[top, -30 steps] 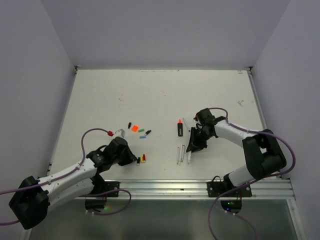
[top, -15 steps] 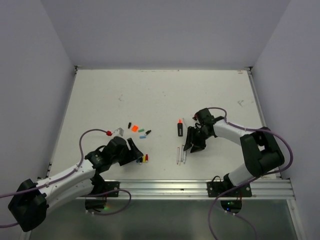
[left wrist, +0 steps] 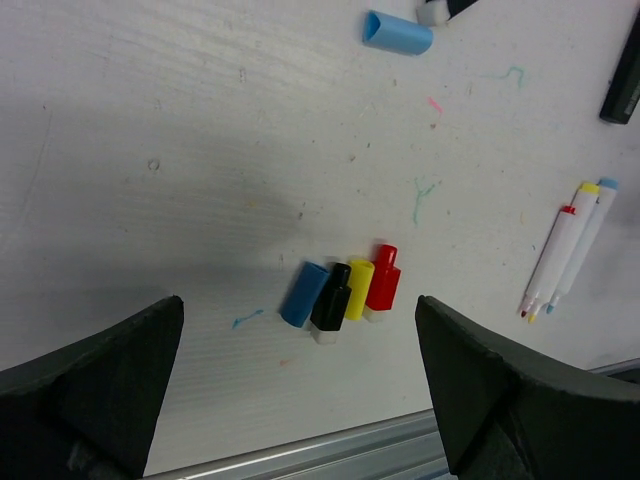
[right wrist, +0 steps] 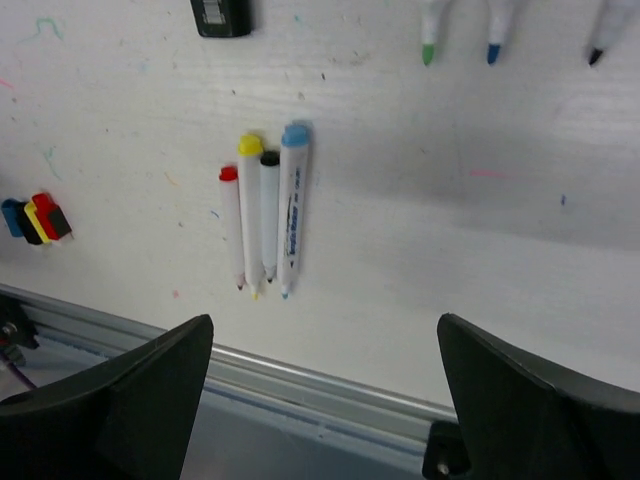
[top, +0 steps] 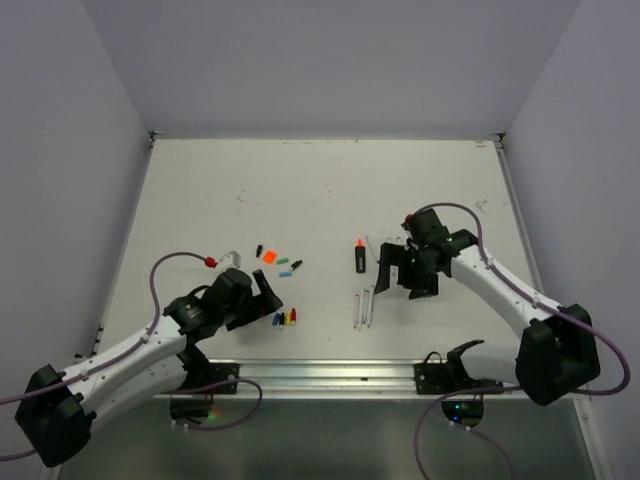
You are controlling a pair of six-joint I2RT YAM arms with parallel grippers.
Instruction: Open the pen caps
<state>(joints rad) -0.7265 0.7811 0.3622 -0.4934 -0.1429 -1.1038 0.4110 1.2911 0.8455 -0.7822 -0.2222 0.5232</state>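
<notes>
Four pen caps lie in a row near the front rail: blue [left wrist: 304,294], black [left wrist: 332,297], yellow [left wrist: 358,289] and red [left wrist: 383,277], also seen as a small cluster [top: 285,319]. My left gripper [top: 262,293] hovers just left of them, open and empty [left wrist: 300,400]. Four thin pens [right wrist: 262,215] lie side by side with bare tips toward the rail [top: 363,308]. My right gripper [top: 402,268] hangs open and empty [right wrist: 325,400] above the table to their right. The black highlighter [top: 359,257] lies behind the pens.
More loose caps, an orange one [top: 269,256] among them, lie behind the left gripper, with a light blue one [left wrist: 397,33]. Three more pen tips [right wrist: 495,30] show at the top of the right wrist view. The metal rail [top: 330,372] runs along the front edge.
Both grippers went from shut to open. The left let a blue cap down beside the other three. The right let a pen go beside the others and drew back to the right.
</notes>
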